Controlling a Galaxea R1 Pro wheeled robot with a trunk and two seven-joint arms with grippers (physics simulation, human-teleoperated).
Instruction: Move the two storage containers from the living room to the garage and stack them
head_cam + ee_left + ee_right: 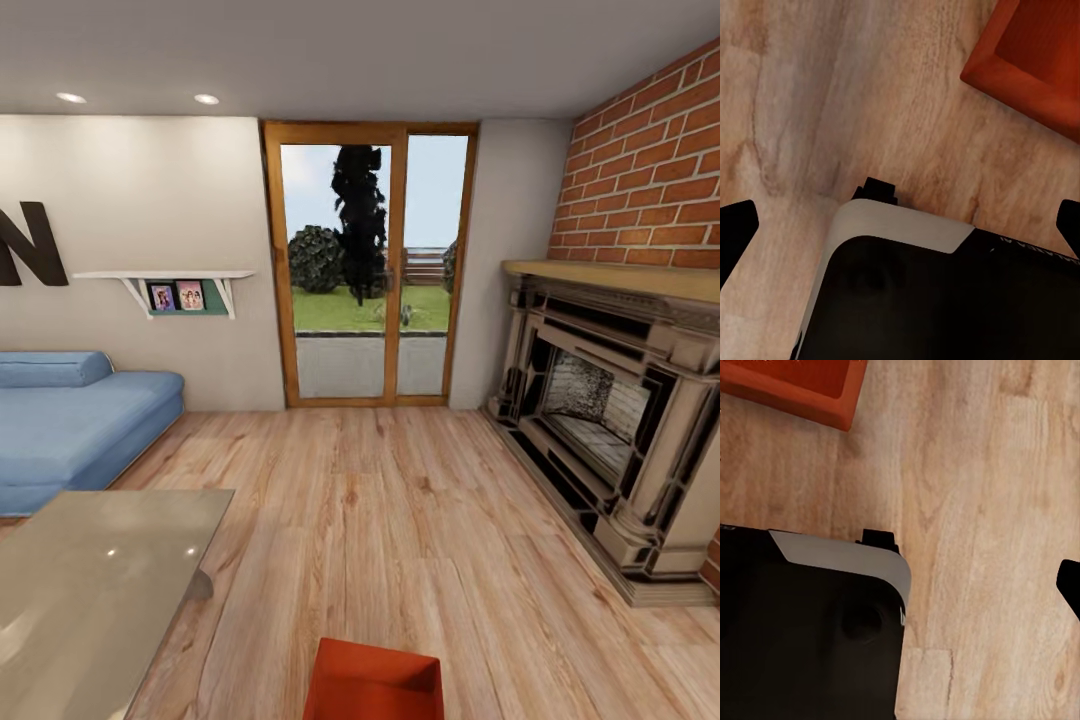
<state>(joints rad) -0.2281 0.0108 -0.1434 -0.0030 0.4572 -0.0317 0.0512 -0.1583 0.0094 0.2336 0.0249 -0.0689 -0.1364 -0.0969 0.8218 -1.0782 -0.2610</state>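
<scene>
One orange-red storage container (375, 685) sits on the light wood-plank floor of the living room, at the bottom middle of the head view, just ahead of me. A corner of a container (1035, 52) shows in the left wrist view, beyond my left gripper (900, 225), whose dark fingertips (736, 225) stand wide apart and hold nothing. My right gripper (900, 585) hangs over the planks with one fingertip (1069, 583) far out to the side and nothing in it. A container edge (795, 386) lies beyond it. My own black, grey-rimmed base lies under both grippers.
A glass-topped table (90, 590) stands close at the left, with a blue sofa (70, 420) behind it. A brick fireplace (610, 440) lines the right wall. Wood-framed glass doors (370, 270) are straight ahead across open plank floor (400, 520).
</scene>
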